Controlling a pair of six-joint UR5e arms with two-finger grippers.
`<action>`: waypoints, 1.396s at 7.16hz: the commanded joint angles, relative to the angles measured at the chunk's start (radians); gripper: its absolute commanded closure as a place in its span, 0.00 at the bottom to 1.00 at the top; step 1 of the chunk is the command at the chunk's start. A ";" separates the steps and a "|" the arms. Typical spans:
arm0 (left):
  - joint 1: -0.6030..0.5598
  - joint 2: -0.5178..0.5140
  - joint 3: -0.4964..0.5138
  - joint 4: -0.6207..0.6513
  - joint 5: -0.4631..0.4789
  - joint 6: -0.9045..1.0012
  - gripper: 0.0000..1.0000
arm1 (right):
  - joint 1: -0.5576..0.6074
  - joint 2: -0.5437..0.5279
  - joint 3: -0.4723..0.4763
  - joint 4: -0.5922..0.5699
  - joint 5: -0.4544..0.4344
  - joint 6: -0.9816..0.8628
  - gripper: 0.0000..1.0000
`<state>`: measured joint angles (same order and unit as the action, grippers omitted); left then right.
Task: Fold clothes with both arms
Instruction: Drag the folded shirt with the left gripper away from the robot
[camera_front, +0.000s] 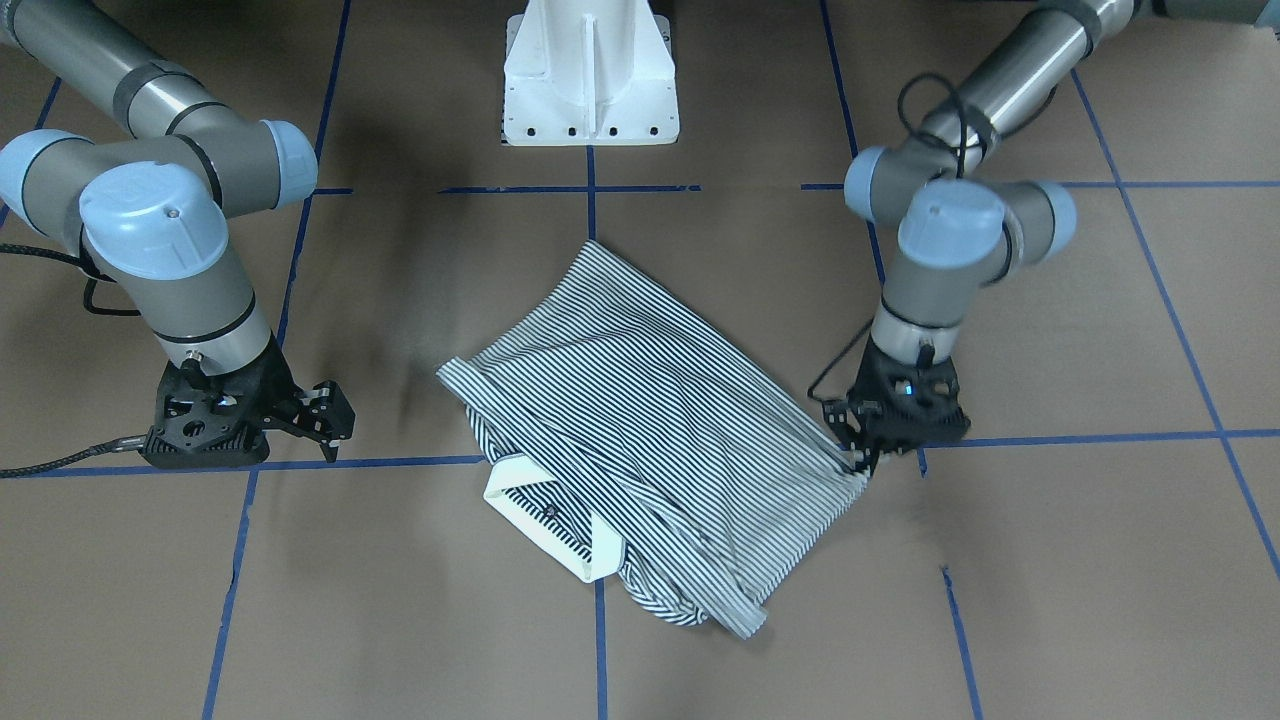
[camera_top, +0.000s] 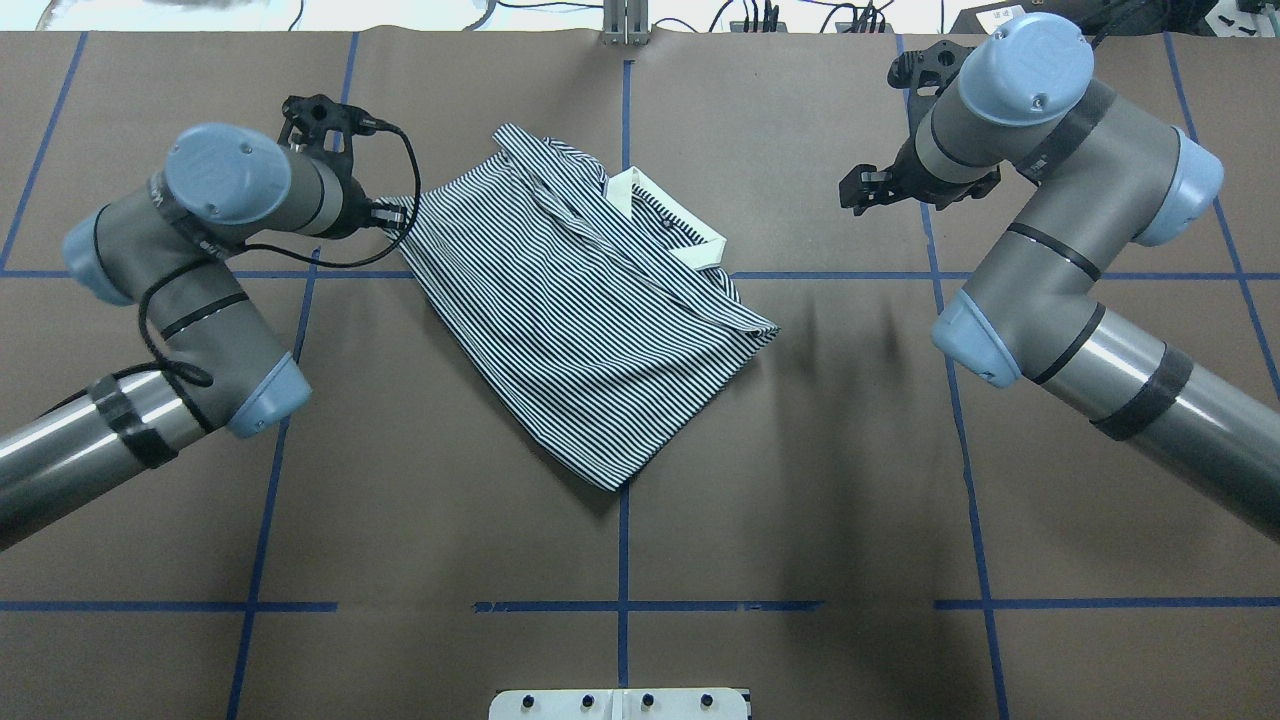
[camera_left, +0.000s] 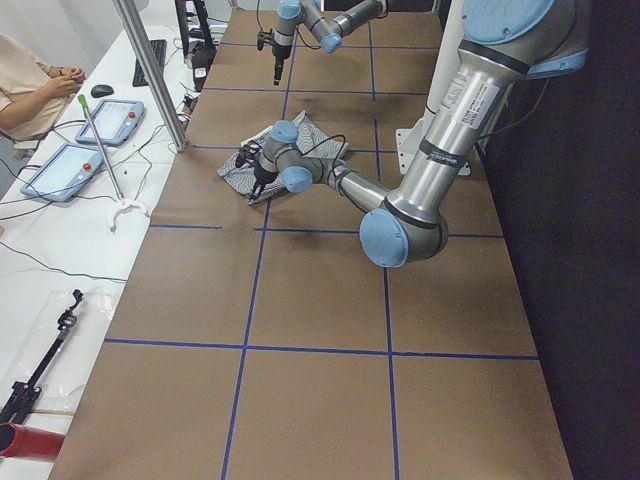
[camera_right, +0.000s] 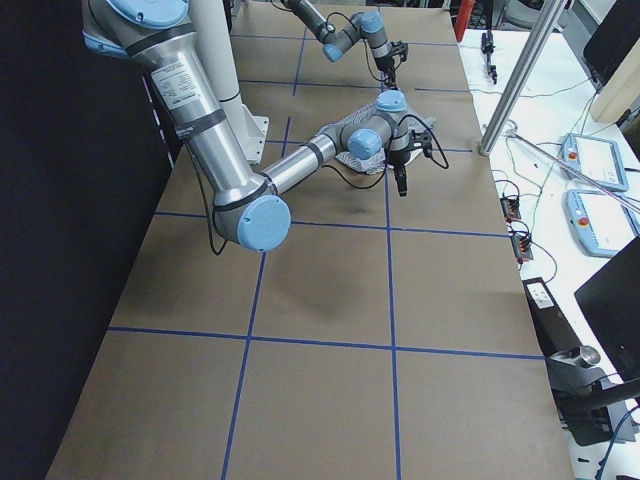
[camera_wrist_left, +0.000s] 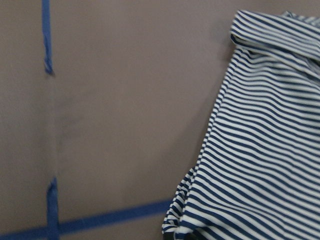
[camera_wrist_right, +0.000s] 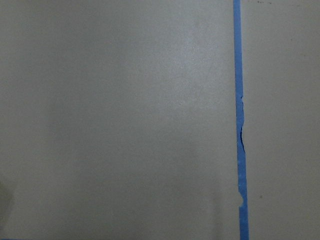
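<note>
The striped polo shirt (camera_front: 640, 400) lies folded and slanted at mid-table, its cream collar (camera_front: 540, 520) toward the operators' side. It also shows in the overhead view (camera_top: 570, 320) and the left wrist view (camera_wrist_left: 265, 150). My left gripper (camera_front: 862, 462) is low at the shirt's corner, with its fingers close together on the fabric, which is drawn to a point there. In the overhead view the left gripper (camera_top: 395, 215) touches the shirt's left edge. My right gripper (camera_front: 335, 432) is open and empty, above bare table well away from the shirt, and shows in the overhead view (camera_top: 862, 190).
The white pedestal base (camera_front: 590, 80) stands at the robot's side of the table. Blue tape lines (camera_wrist_right: 240, 125) grid the brown table top. A metal post (camera_left: 150, 75) and a side desk with tablets (camera_left: 75, 160) stand along the operators' edge.
</note>
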<state>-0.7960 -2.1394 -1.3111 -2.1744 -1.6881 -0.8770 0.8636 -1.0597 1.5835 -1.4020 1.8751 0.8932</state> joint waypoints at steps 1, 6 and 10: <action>-0.038 -0.126 0.305 -0.193 0.065 0.042 1.00 | 0.002 -0.012 0.021 0.000 -0.001 0.010 0.00; -0.123 -0.014 0.210 -0.271 -0.026 0.155 0.00 | -0.119 0.064 0.020 0.003 -0.101 0.305 0.13; -0.143 0.019 0.181 -0.280 -0.108 0.197 0.00 | -0.242 0.402 -0.484 0.353 -0.298 0.691 0.45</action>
<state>-0.9379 -2.1253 -1.1265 -2.4538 -1.7919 -0.6835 0.6570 -0.7667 1.2461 -1.1159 1.6450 1.4806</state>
